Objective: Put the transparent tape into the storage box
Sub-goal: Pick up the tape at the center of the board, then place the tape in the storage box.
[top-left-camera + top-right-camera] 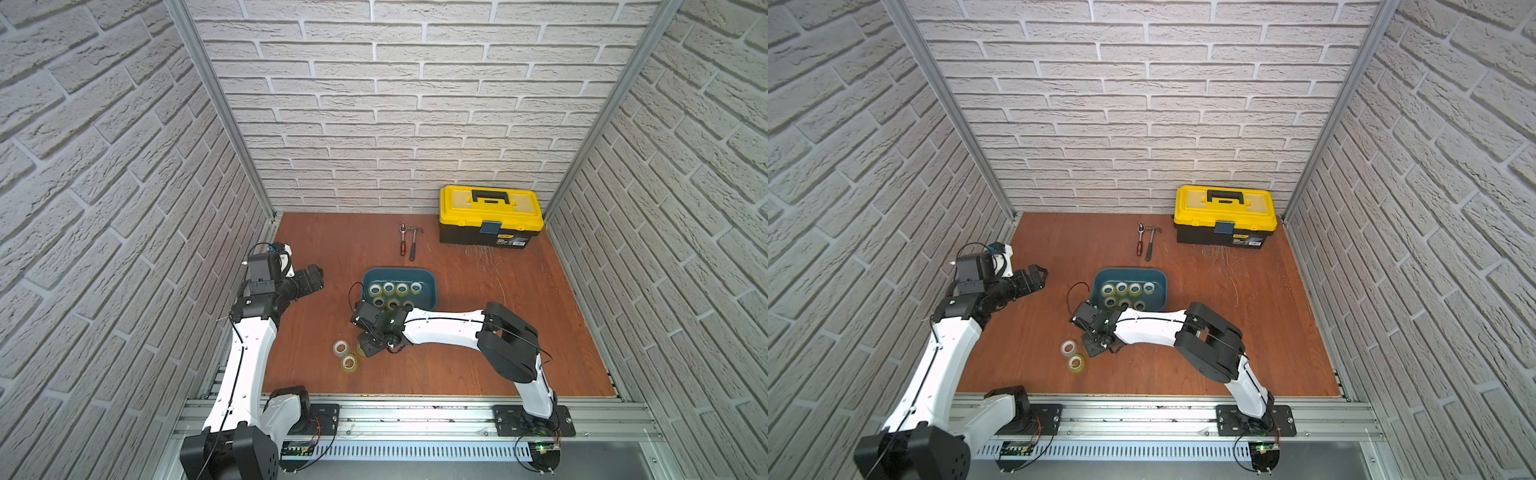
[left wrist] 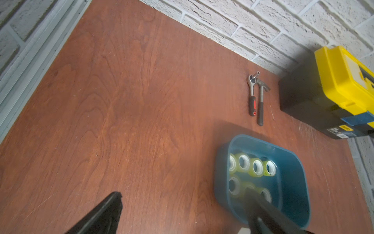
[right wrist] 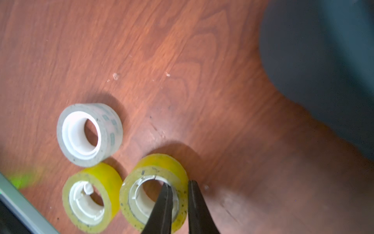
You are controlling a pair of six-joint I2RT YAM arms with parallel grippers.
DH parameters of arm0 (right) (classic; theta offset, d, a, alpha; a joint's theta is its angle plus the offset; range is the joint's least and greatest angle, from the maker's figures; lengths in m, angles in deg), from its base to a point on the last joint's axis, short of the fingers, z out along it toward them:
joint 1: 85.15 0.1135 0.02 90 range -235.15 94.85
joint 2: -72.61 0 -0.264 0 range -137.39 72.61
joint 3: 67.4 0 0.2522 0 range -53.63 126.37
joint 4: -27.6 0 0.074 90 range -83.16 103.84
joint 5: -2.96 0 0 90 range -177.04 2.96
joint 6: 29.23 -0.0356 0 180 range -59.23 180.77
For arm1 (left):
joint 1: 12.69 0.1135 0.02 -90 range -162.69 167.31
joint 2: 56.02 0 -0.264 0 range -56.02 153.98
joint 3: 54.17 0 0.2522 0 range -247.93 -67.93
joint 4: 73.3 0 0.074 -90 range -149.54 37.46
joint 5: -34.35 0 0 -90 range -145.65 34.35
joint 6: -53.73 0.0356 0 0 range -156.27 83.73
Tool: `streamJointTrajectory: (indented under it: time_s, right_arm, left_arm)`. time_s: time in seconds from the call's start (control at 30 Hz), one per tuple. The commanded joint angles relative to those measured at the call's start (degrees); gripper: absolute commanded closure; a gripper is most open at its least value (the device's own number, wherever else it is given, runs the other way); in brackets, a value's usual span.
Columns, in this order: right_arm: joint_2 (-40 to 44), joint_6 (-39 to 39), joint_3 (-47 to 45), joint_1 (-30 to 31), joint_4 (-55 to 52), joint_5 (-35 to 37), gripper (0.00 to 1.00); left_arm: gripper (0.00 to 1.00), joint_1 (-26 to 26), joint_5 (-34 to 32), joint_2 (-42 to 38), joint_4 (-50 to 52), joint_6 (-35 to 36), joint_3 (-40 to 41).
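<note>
Just in front of the storage box (image 1: 399, 272), right gripper (image 3: 180, 185) pinching the wall of a yellowish tape roll (image 3: 162, 164), one finger inside its core, clear roll (image 3: 110, 125) and second yellowish roll (image 3: 105, 175) alongside, more rolls (image 1: 389, 287) inside the box, left gripper (image 1: 313, 276) spread wide, left of the box.

White shells on both, the left arm (image 1: 249, 345) and the right arm (image 1: 440, 328), with chunky black housings at every joint. Thin black cables (image 1: 350, 296) trace the white links and loop off the wrists. Black base plates (image 1: 511, 419), screws at the corners. Tiny green light (image 1: 540, 447) at the right base. The left pincer (image 2: 183, 192) and the right pincer (image 3: 179, 184) show slim, black, tapering fingers.
</note>
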Motion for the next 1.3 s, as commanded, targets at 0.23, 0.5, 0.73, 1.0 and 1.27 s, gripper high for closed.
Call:
streamJointTrajectory:
  time_s: [0.23,0.5,0.73,1.0,1.27]
  right_arm:
    - [14.81,4.16,-1.09,-3.50,-2.83,1.52,0.95]
    - [17.85,8.27,-0.04,-10.11,-4.61,0.53,0.97]
    - [13.44,10.80,3.43,-16.42,-4.84,-3.69,0.97]
    - [6.95,10.03,4.11,-19.25,0.20,-8.78,0.97]
    - [3.16,10.35,5.63,-19.92,-0.18,-9.13,0.97]
  left_arm:
    - [0.02,-8.59,-7.26,-0.08,1.88,3.54,-1.65]
    - [0.02,-11.76,-9.07,-0.47,2.03,5.01,-1.52]
    - [0.02,-12.39,-10.38,-0.48,2.26,5.23,-1.62]
    - [0.02,-12.44,-11.05,-0.01,2.52,5.62,-1.88]
    - [0.02,-12.67,-11.16,0.21,2.69,5.62,-2.04]
